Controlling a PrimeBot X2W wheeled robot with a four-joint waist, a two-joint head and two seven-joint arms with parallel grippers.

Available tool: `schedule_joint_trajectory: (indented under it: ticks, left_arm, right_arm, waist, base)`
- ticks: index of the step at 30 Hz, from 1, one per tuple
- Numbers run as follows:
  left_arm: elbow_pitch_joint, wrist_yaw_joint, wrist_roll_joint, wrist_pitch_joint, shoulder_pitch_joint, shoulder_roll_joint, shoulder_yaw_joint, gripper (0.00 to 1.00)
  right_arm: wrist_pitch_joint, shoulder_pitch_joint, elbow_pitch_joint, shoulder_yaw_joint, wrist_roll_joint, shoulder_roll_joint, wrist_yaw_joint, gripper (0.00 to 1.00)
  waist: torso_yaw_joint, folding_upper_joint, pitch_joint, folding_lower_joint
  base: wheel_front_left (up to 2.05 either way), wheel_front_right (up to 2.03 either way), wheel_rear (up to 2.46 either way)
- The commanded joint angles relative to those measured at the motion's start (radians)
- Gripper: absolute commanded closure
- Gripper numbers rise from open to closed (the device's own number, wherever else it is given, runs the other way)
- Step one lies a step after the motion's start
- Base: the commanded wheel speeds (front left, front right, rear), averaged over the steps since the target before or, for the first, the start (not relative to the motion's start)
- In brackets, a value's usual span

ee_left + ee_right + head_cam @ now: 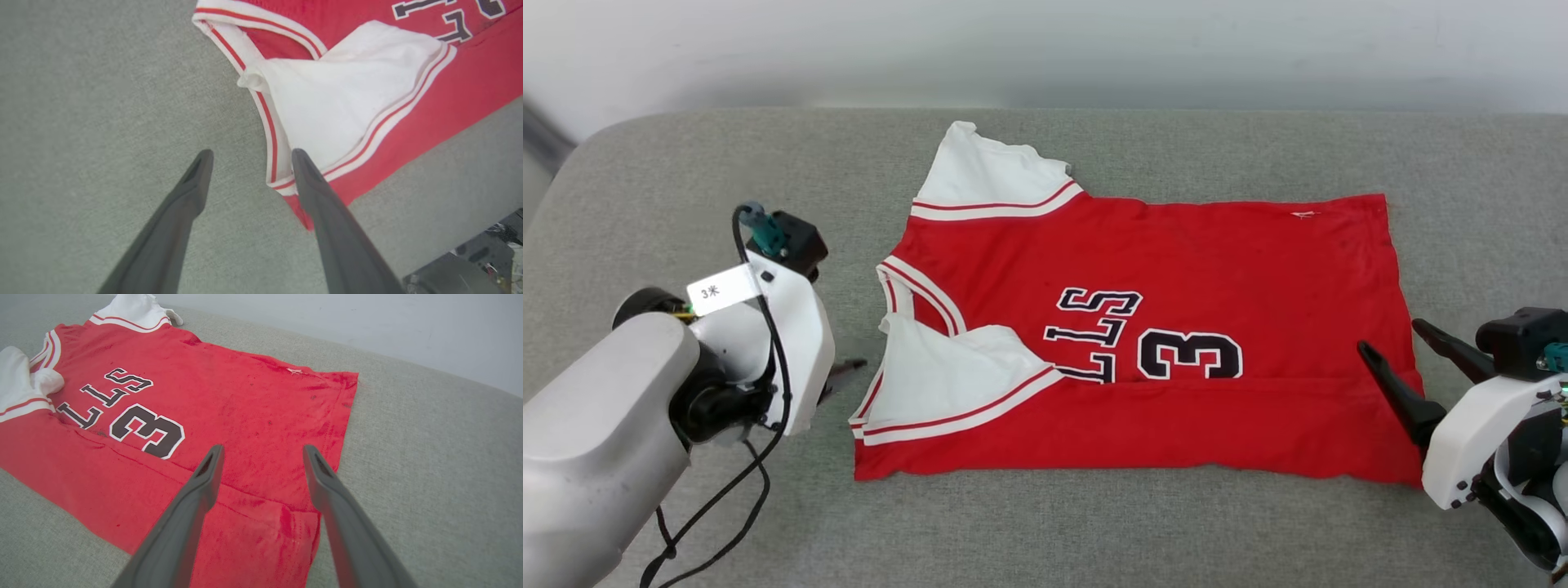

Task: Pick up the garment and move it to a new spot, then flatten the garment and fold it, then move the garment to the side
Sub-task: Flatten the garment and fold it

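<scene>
While the red garment (1176,269) is lying spread sideways on the grey cushion (686,163), its neck is pointing toward the robot's left and its hem toward the right. The far sleeve (980,175), white with striped trim, is sticking out flat toward the pale wall (1045,49). The near sleeve (947,367) is lying folded inward over the chest and covering part of the black lettering (1094,327) beside the number 3 (1188,354). A long crease is running along the red cloth just below that number, from the near sleeve to the hem.

The left gripper (251,157) is hovering at the neck end with its jaws standing apart and gripping nothing. In the left wrist view, one finger (318,196) is crossing the striped corner of the near sleeve and the other is showing against bare cushion. Whether either is touching, I cannot tell.

The right gripper (1390,336) is hanging at the hem end, its jaws also apart and empty, with both fingers pointing in over the near hem corner.

A black cable (760,474) is looping down from the left wrist, beside a small white label (719,290).
</scene>
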Motion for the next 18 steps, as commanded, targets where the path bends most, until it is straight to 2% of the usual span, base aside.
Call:
schedule_joint_trajectory:
  ticks: [1,8,11,17,18]
  left_arm:
    - [-0.012,-0.002,-0.041,0.057,0.013,0.005,-0.012,0.0]
    - [0.005,0.004,-0.114,0.191,0.06,0.003,-0.05,0.0]
    - [0.017,0.006,-0.107,0.202,0.073,0.004,-0.065,0.0]
    - [0.052,0.003,-0.128,0.194,0.139,-0.028,-0.098,0.0]
    - [0.053,0.002,-0.135,0.19,0.143,-0.032,-0.099,0.65]
  right_arm:
    - [0.005,0.006,-0.009,-0.002,-0.009,0.01,-0.001,0.0]
    - [0.017,-0.02,-0.01,0.001,-0.013,0.023,-0.001,0.0]
    - [0.018,-0.032,-0.008,0.005,-0.012,0.026,-0.001,0.0]
    - [0.017,-0.051,0.005,0.022,0.0,0.019,-0.001,0.0]
    - [0.019,-0.056,0.007,0.023,0.001,0.012,-0.001,0.0]
  waist:
    - [-0.01,-0.0001,0.007,0.0001]
    - [-0.042,-0.0001,0.036,0.0001]
    - [-0.051,-0.0001,0.045,0.0001]
    - [-0.067,-0.0001,0.056,0.0001]
    - [-0.067,-0.0001,0.056,0.0001]
  base:
    - [0.0,0.0,0.0]
    - [0.0,0.0,0.0]
    - [0.0,0.0,0.0]
    - [0.0,0.0,0.0]
    - [0.0,0.0,0.0]
